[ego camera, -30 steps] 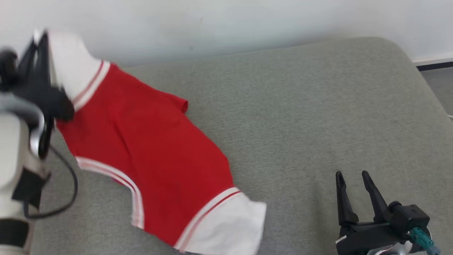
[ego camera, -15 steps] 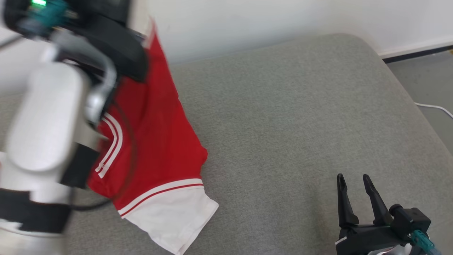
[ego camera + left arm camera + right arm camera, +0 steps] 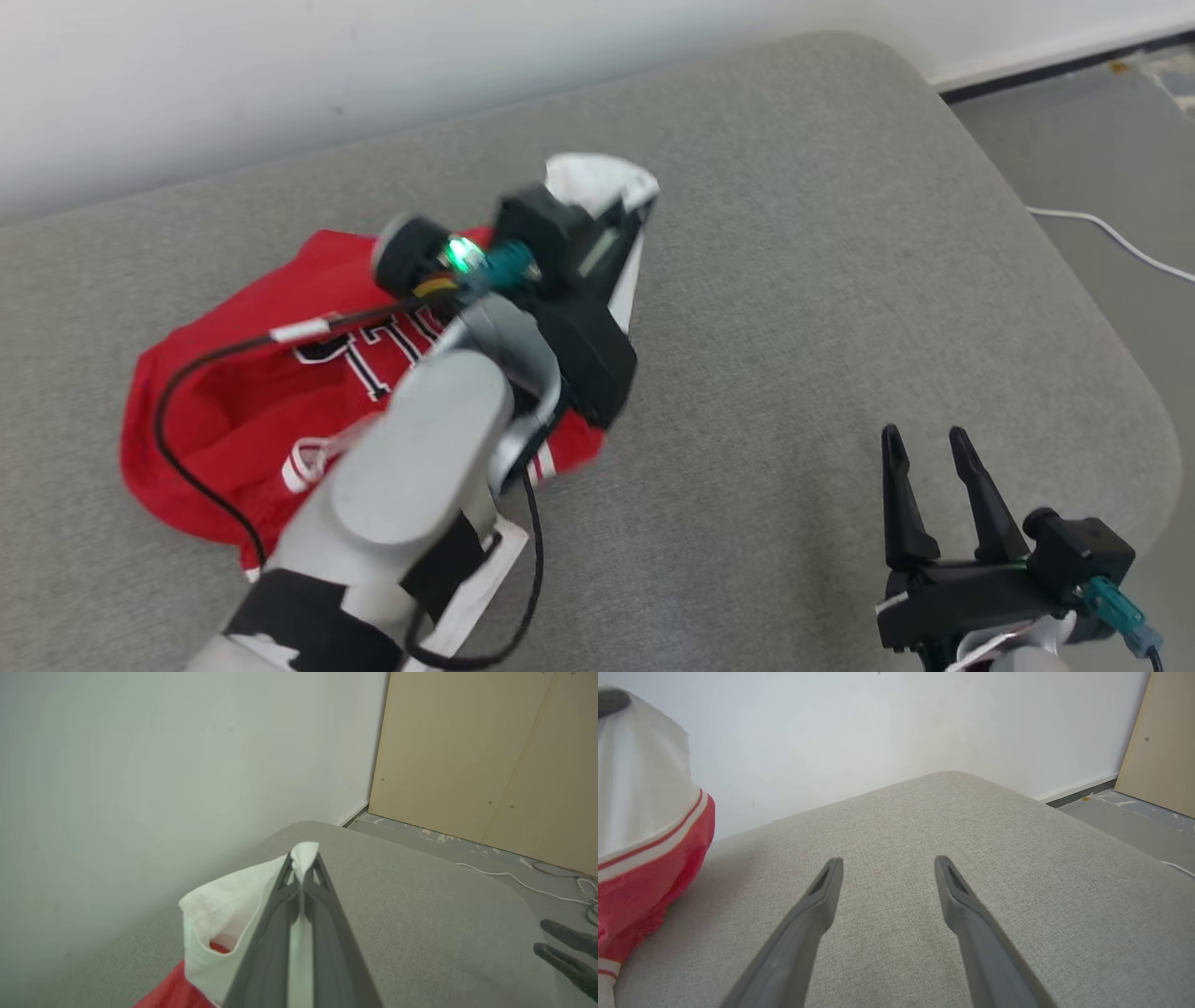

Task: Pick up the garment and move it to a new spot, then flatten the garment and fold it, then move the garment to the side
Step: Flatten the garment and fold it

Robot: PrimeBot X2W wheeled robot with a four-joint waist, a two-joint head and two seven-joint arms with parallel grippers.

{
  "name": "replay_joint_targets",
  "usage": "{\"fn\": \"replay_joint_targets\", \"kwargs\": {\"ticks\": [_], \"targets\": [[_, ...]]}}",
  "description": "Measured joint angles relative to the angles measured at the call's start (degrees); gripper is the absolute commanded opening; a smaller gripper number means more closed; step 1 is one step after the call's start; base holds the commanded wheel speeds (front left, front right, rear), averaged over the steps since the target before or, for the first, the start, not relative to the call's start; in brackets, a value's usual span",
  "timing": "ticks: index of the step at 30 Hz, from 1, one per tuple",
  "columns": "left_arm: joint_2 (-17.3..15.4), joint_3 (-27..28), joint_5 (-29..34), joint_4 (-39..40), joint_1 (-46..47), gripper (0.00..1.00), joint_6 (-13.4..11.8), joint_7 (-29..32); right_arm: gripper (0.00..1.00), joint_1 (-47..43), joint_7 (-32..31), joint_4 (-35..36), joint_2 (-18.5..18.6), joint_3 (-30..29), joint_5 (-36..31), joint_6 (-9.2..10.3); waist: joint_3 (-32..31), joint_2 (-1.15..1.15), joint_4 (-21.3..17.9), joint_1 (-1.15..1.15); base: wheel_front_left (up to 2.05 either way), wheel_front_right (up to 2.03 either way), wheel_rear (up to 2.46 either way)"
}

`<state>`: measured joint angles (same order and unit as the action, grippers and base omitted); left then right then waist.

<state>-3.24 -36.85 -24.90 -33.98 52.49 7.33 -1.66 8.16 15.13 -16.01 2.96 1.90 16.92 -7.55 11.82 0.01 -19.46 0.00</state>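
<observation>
Head view, left half: red garment [image 3: 215, 392] with white trim and dark lettering lies bunched on the grey cushion [image 3: 794, 280]. Part of it sits under the left forearm [image 3: 420, 467], which crosses up from the lower left.

Upper centre: left gripper [image 3: 635, 207] holds a white sleeve end of the garment, raised off the cushion. In the left wrist view its fingers [image 3: 327, 905] are pressed together, with white cloth pinched at the tips and poking out above them. Red cloth shows at that frame's bottom left.

Lower right of head view: right gripper [image 3: 920, 446] has its fingers spread wide with nothing between them, over bare cushion and well apart from the garment. The right wrist view agrees, with the garment at its left edge.

Far right: white cable [image 3: 1111, 238] on the floor.
</observation>
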Motion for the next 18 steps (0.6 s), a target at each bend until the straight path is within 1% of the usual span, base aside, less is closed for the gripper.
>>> {"fn": "replay_joint_targets", "kwargs": {"ticks": [3, 4, 5, 6, 10, 11, 12, 14, 18], "targets": [[0.2, -3.9, -2.2, -3.2, -1.0, 0.00, 0.0, -1.8, 1.00, 0.4, 0.0, 0.0, 0.0, 0.3, 0.3, 0.00, 0.8, 0.00, -1.0, 0.00, 0.00, 0.00, 0.00], [0.2, -5.9, -3.0, -3.7, -1.1, 0.38, 0.0, -2.4, 1.00, 0.5, 0.0, -0.1, 0.0, 0.5, 0.5, 0.00, 1.1, 0.00, -1.4, 0.00, 0.00, 0.00, 0.00], [0.3, -7.6, -3.6, -4.0, -1.1, 0.86, 0.0, -2.8, 1.00, 0.7, 0.0, -0.2, 0.0, 0.5, 0.6, 0.00, 1.3, 0.00, -1.6, 0.00, 0.00, 0.00, 0.00], [0.4, -9.0, -4.2, -4.3, -1.0, 1.00, 0.0, -3.4, 1.00, 1.0, 0.0, -0.2, 0.0, 0.6, 0.6, 0.00, 1.6, 0.00, -1.9, 0.00, 0.00, 0.00, 0.00], [0.4, -12.7, -6.8, -4.8, 1.0, 1.00, -1.5, -7.0, 1.00, 1.2, 0.0, -0.3, 0.0, -0.1, 0.6, 0.00, 1.9, 0.00, -2.1, 0.00, 0.00, 0.00, 0.00], [0.4, -12.7, -6.8, -4.8, 1.0, 1.00, -1.5, -7.0, 1.00, 1.2, 0.0, -0.3, 0.0, -0.1, 0.6, 0.00, 1.9, 0.00, -2.1, 0.00, 0.00, 0.00, 0.00], [0.4, -13.2, -7.6, -4.8, 2.6, 1.00, -2.4, -9.3, 1.00, 1.0, 0.0, -0.3, 0.0, -0.6, 0.2, 0.00, 1.7, 0.00, -1.7, 0.00, 0.00, 0.00, 0.00], [0.4, -13.5, -8.0, -4.8, 3.8, 1.00, -3.1, -11.1, 1.00, 0.6, 0.0, -0.3, 0.0, -1.0, -0.2, 0.00, 1.3, 0.00, -1.1, 0.00, 0.00, 0.00, 0.00], [0.3, -12.0, -7.8, -4.7, 4.4, 1.00, -4.6, -13.0, 1.00, -0.2, 0.0, -0.2, 0.0, -1.5, -1.4, 0.00, 0.2, 0.00, 0.8, 0.00, 0.00, 0.00, 0.00]]}}
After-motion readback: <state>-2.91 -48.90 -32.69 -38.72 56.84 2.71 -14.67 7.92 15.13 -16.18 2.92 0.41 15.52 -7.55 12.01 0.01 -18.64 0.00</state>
